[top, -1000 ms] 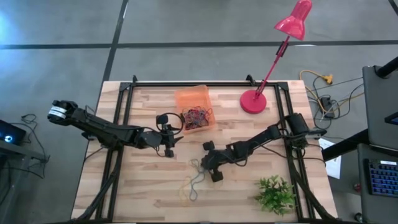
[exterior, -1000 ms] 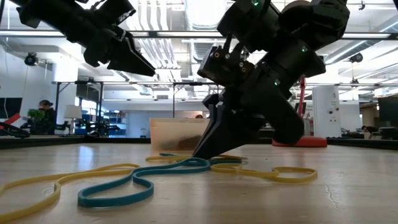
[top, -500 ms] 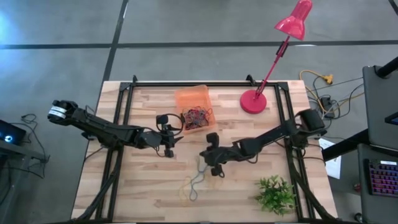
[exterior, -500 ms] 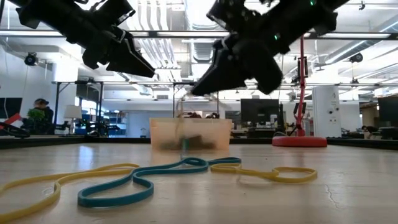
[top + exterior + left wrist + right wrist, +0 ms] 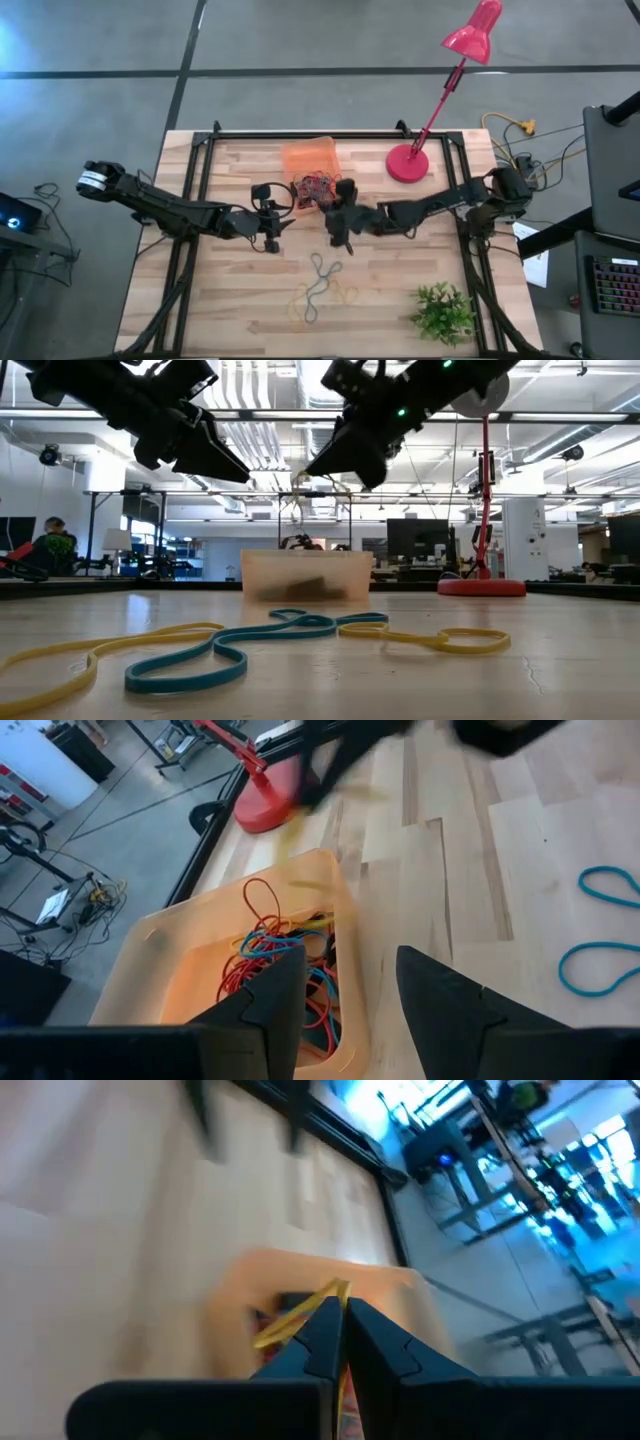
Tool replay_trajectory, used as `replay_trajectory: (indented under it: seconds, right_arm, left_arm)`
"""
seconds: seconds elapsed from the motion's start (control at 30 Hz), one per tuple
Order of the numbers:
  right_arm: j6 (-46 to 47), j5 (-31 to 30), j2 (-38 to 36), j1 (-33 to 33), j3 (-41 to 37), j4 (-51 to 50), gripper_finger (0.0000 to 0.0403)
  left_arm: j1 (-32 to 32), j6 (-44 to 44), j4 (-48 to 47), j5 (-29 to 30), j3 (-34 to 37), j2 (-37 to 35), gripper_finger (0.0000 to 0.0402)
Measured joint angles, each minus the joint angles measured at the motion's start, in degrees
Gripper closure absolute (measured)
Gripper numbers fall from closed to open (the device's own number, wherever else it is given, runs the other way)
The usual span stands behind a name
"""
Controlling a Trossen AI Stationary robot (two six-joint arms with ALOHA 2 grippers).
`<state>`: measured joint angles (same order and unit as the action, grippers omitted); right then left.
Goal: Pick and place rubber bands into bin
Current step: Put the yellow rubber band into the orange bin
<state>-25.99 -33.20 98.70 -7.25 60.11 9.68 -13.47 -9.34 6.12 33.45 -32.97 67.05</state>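
The orange bin stands at the table's far middle with a tangle of rubber bands inside. A blue band and yellow bands lie flat on the wood nearer the front, also seen low as the blue band and a yellow band. My right gripper is raised at the bin's near right corner, shut on a yellow band. My left gripper stands open and empty, raised left of the bin. My right gripper pinches a yellow rubber band between its two fingertips. The fingers slant down toward the bin from the table's right side. The band is lifted clear of the table and trails from the tips over the bin's edge.
A red lamp base sits right of the bin, its arm reaching up and back. A green plant stands at the front right. A black cable loop lies by my left gripper. Black rails run along both table sides.
My right gripper, shut throughout, has risen from the bands on the table and gone toward the far edge to the bin, tipping closer to level and rolling. One yellow band has left the table with it; the blue and other yellow bands stay on the wood.
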Motion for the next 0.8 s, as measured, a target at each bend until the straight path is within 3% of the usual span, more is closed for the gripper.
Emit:
replay_trajectory:
  seconds: [0.37,0.8]
  right_arm:
    - [2.96,13.43,-0.02,14.31,1.28,0.12,0.0395]
    - [6.13,20.08,1.73,19.21,1.26,1.73,0.0395]
  left_arm:
    - [0.0,0.0,0.05,-0.01,0.0,0.0,0.0259]
    - [0.0,-0.33,1.22,-0.07,0.28,0.0,0.0259]
